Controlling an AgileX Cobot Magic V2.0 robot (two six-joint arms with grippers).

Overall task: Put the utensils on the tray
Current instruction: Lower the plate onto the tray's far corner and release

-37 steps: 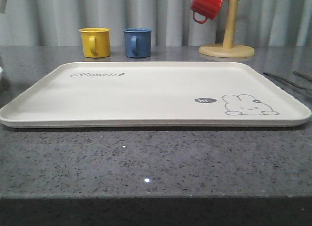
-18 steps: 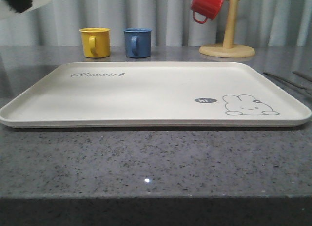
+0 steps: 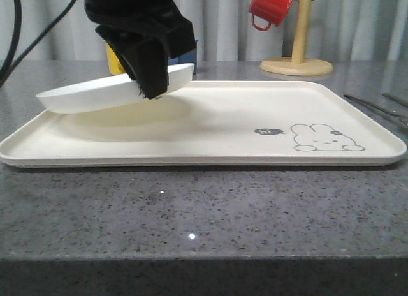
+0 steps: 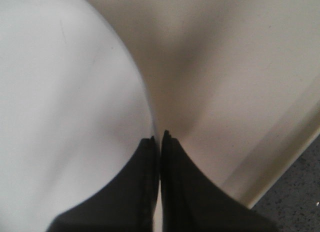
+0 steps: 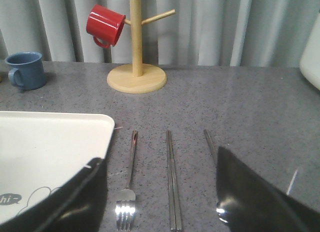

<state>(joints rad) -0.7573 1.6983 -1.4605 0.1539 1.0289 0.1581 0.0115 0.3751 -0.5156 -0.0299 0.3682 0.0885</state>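
Left hand: I see my left hand pinching the rim of a round white plate, tilted above the tray's far-left part.
Right hand: my right hand, fingers spread, hangs over the cutlery.
Utensils: fork, chopsticks and spoon lie side by side on the worktop, just right of the cream rabbit tray.
Around: blue mug, yellow mug half hidden, red mug on a wooden mug tree.
Room: speckled grey stone, pale curtains behind.

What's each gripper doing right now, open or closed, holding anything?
Left gripper: closed on the rim of the white plate.
Right gripper: open, holding nothing.
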